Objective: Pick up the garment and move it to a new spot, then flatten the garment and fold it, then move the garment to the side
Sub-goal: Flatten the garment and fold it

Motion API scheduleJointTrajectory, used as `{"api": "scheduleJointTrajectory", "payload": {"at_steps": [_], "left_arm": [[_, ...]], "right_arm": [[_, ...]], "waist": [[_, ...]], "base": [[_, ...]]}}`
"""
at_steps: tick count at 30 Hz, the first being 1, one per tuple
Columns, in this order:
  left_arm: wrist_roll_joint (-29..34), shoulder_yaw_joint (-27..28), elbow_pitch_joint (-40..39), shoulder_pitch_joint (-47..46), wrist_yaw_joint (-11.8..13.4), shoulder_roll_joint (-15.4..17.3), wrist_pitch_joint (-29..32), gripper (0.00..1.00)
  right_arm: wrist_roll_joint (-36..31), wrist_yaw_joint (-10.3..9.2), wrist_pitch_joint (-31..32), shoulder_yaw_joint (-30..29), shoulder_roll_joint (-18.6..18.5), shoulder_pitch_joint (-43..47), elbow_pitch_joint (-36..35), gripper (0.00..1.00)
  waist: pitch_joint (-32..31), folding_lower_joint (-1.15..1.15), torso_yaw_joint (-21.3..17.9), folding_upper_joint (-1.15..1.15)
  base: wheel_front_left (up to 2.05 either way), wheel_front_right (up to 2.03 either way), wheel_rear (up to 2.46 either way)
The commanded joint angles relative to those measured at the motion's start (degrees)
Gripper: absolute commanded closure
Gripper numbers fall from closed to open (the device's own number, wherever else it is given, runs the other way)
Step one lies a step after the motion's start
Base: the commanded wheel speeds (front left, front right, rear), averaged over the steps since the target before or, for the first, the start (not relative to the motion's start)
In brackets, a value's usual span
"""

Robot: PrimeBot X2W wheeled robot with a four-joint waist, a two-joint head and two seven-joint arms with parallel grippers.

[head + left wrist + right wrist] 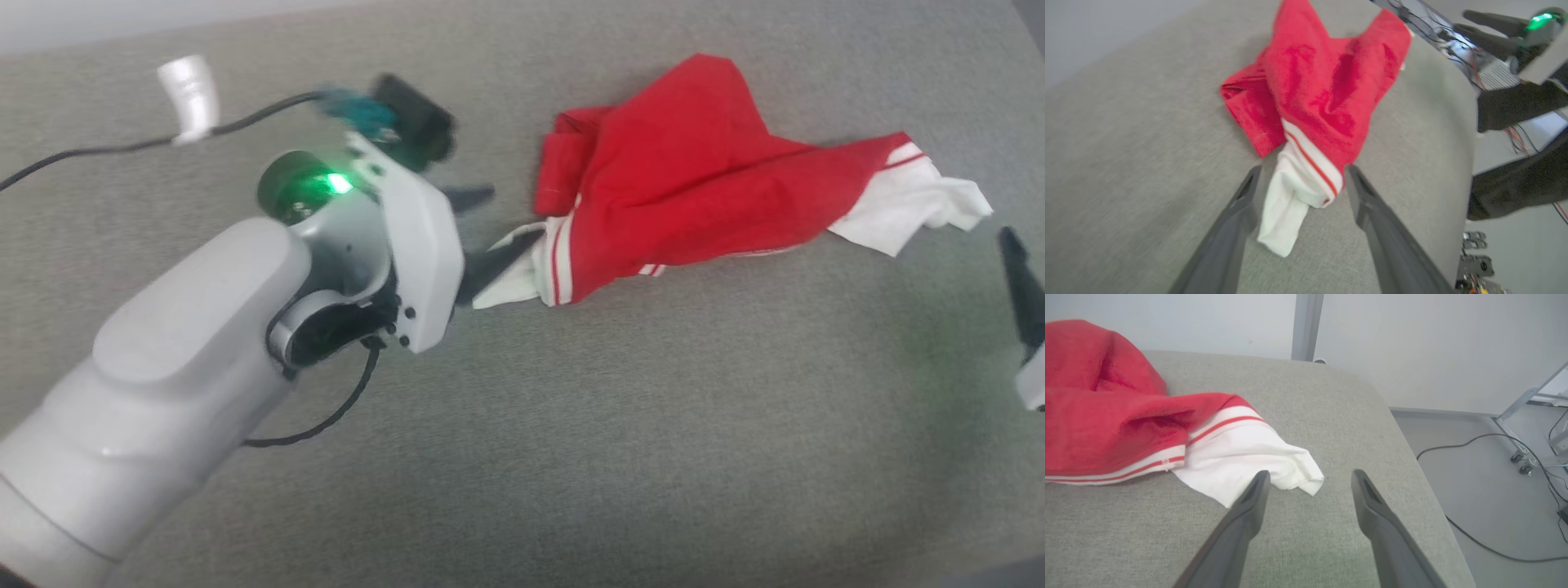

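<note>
The garment (pixel 694 188) lies crumpled on the grey padded table (pixel 571 425), bright red with white ends and striped bands. My left gripper (pixel 514 215) is open at its left white end. In the left wrist view that white end (pixel 1298 192) lies between the spread fingers (pixel 1372 212), and the left gripper (pixel 1303 169) is not closed on it. My right gripper (pixel 1310 473) is open just short of the other white end (pixel 1241 457), whose corner lies ahead of its left finger. One dark finger of the right gripper (pixel 1016 269) shows at the right edge of the head view.
The table's right edge (pixel 1412 457) drops to a floor with a black cable (pixel 1474 531) and a wheeled metal frame (pixel 1523 465). A cable with a white tag (pixel 189 98) trails from my left wrist. Grey table surface stretches in front of the garment.
</note>
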Motion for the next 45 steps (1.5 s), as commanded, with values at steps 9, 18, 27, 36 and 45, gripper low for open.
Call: {"api": "scheduleJointTrajectory", "payload": {"at_steps": [9, 18, 27, 36, 45], "left_arm": [[-7.56, -10.33, 7.71, -9.21, -0.06, 1.37, 15.89, 0.0], [-13.05, -14.39, 10.66, -9.98, -0.06, 1.76, 16.51, 0.83], [-15.95, -14.23, 10.81, -11.71, -0.06, 5.2, 10.54, 1.0], [-19.54, -13.08, 12.43, -8.62, -0.06, 15.13, 6.79, 1.0], [-16.31, -14.72, 18.28, -6.31, -0.05, 16.11, 3.43, 1.0]], "right_arm": [[-2.33, 0.01, 1.95, -0.02, 4.36, 0.74, -4.18, 0.0], [-2.86, 0.01, 1.9, -0.45, 5.48, 0.06, -4.31, 0.0], [-3.53, 0.01, 2.53, -1.93, 4.76, 1.63, -4.89, 0.0], [-3.63, 0.01, 4.88, -3.59, 3.58, 4.08, -7.69, 0.0], [-3.46, 0.01, 6.39, -4.5, 2.7, 5.52, -9.73, 0.0]], "waist": [[3.14, 0.0, -4.57, 0.0], [4.4, 0.0, -5.26, 0.0], [2.22, 0.0, -1.42, 0.0], [-0.48, 0.0, 3.49, 0.0], [-0.96, 0.0, 4.35, 0.0]], "base": [[0.0, 0.0, 0.0], [0.0, 0.0, 0.0], [0.0, 0.0, 0.0], [0.0, 0.0, 0.0], [0.0, 0.0, 0.0]]}}
